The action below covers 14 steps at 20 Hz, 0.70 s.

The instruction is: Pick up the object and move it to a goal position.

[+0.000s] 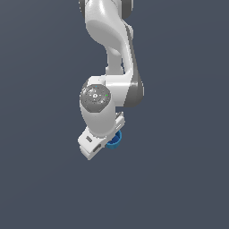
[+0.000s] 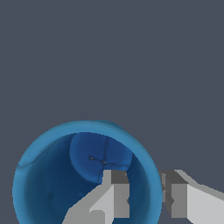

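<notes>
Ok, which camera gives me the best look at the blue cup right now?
The wrist view. The blue cup fills much of it: round rim, hollow inside, one finger inside and one outside the wall. In the exterior view only a sliver of the cup shows beneath the arm and the gripper.

The flat grey surface (image 1: 179, 179) lies bare on every side of the arm (image 1: 109, 40), towards both the exterior view's left and right, so nothing blocks a sideways path. The only solid thing near the gripper (image 2: 144, 199) is the blue cup (image 2: 48, 175) itself. In the wrist view one finger (image 2: 116, 197) sits inside the cup's hollow and the other outside its rim, with the cup wall filling the gap between them.
</notes>
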### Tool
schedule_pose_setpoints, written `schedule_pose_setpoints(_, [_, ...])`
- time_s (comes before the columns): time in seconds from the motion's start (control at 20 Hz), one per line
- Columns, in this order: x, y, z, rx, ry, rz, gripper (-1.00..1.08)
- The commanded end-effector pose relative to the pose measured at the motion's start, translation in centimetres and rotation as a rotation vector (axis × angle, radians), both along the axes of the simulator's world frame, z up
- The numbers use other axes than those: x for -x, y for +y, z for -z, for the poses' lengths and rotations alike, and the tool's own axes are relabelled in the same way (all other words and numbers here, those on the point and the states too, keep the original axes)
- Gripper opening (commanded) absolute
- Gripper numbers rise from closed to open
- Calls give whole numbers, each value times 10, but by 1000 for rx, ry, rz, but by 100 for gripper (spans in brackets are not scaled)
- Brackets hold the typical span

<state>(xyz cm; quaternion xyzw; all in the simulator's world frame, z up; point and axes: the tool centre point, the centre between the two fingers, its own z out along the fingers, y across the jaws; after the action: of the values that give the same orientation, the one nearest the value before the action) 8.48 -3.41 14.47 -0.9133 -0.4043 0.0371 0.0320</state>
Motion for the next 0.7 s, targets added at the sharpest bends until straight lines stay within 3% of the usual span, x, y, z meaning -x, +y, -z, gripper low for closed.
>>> schedule_pose_setpoints(0.0, [0, 3, -29, 0, -4, -1, -100])
schedule_pose_setpoints(0.65, [5, 17, -170, 0, -4, -1, -100])
